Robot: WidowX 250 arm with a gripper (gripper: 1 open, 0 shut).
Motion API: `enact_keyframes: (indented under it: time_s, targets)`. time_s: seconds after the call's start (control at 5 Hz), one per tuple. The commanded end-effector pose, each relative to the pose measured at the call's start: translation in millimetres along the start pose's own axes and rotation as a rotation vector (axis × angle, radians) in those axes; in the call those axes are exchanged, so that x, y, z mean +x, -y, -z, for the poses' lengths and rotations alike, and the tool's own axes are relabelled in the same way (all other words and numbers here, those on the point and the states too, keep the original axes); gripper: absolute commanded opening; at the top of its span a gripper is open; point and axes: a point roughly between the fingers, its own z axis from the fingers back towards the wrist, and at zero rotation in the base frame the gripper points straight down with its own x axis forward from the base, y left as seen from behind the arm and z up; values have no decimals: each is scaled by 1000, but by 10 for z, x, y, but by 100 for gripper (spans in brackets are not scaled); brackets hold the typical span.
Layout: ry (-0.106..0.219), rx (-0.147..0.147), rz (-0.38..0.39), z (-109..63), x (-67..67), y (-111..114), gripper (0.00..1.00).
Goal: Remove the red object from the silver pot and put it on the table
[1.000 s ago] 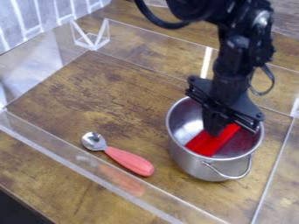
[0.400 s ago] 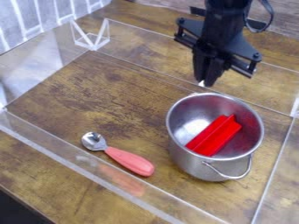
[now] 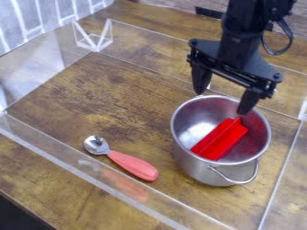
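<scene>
Dark brown wood grain covers the worktop [image 3: 108, 99], which is fenced by low clear plastic walls [image 3: 48, 148]. Above its right half hangs the black claw [image 3: 225, 92], pointing steeply down, its two fingers [image 3: 199, 83] spread wide apart and gripping nothing. One finger reaches down to the pot's far rim, the other to a spot over the pot's mouth — whether either touches the steel cannot be told from this view.

Just below sits the silver pot [image 3: 192, 153], round and shiny with straight sides and a small loop handle [image 3: 243, 177] at its near rim. Inside it lies the red block [image 3: 223, 139], flat and long, leaning slantwise against the pot's inner wall. Nothing covers the block, and the pot's mouth is open.

Further out, toward the near left, a spoon [image 3: 120, 158] with a silver bowl and a red-orange handle lies flat on the wood, well apart from the pot. At the far left corner a small clear plastic bracket [image 3: 92, 36] stands against the wall — away from everything else.
</scene>
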Motion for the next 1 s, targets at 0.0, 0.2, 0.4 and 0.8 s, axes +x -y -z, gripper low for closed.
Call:
enact_keyframes:
  time_s: [0.0,0.2,0.4,0.8]
  targets:
    - [32,-33,-13,18,-8,88,100]
    - [18,-42,-30,227,-52,123,100]
    - [10,-62,2,382,-65,187,100]
    - [2,-77,51,484,-70,172,0]
